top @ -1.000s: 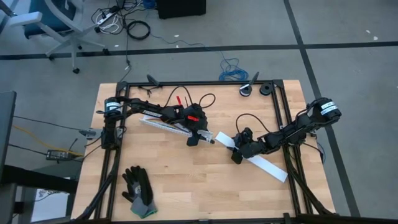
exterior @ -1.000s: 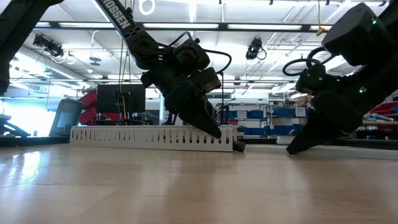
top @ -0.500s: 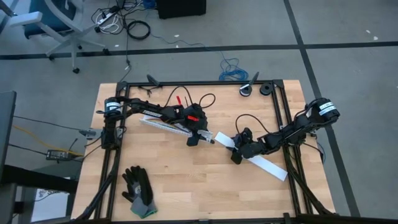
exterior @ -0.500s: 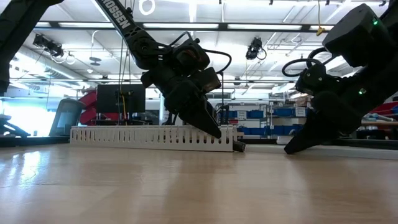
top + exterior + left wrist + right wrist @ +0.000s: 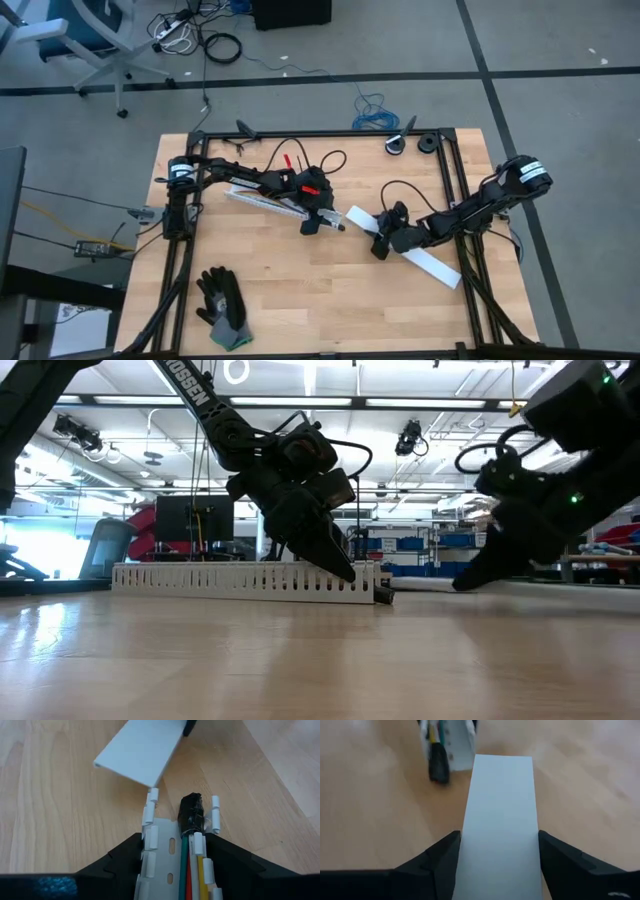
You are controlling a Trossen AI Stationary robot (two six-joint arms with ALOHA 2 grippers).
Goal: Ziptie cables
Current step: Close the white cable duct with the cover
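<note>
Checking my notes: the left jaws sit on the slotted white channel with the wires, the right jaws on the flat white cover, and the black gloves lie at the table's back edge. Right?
Not quite. The gloves lie near the table's front left corner, as the high view shows. The rest stands.

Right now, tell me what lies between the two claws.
High view: the slotted duct's open end with the black-taped tip of the wires, the near end of the flat white strip and bare table lie between the left claw on the slotted duct and the right claw.
</note>
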